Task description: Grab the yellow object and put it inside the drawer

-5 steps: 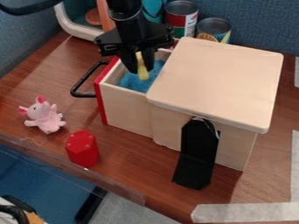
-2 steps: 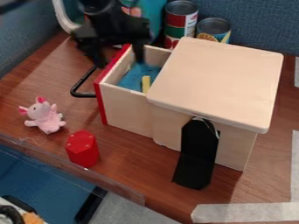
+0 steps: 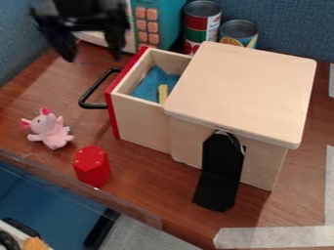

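My gripper (image 3: 94, 56) hangs at the upper left, up and to the left of the drawer, open with nothing between its fingers. The yellow object (image 3: 162, 93) rests inside the drawer (image 3: 140, 111) on blue material, close to the box's lid edge; its lower end is hidden behind the drawer's front-side wall. The drawer stands pulled out of the wooden box (image 3: 244, 93), its red front and black handle (image 3: 93, 93) facing left.
A pink plush toy (image 3: 49, 129) and a red hexagonal block (image 3: 92, 166) sit left of the box. Cans (image 3: 201, 24) and a teal toy with orange buttons (image 3: 171, 22) stand behind. A black flap (image 3: 220, 171) hangs off the box's near side.
The gripper has let go of the yellow object, which now lies in the drawer, and has moved up and left, away from the drawer.
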`<state>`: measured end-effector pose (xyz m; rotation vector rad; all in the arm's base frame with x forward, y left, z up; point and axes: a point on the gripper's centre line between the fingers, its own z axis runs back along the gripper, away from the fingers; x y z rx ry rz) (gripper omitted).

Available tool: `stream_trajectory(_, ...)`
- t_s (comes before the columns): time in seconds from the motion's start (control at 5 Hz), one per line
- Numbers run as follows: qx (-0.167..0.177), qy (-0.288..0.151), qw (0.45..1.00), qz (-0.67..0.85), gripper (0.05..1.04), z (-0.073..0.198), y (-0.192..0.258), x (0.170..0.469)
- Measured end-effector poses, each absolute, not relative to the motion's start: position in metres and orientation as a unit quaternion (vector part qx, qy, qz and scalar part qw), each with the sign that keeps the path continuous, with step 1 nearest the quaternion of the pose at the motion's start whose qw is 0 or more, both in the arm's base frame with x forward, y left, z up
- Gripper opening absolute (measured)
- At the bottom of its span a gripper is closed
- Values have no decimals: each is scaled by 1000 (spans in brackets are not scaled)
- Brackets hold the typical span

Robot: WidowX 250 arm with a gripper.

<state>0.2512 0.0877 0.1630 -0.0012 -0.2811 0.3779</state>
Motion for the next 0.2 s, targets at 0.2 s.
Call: stream_trajectory(0.2,-19,-84,984,154,1001,167,84,237)
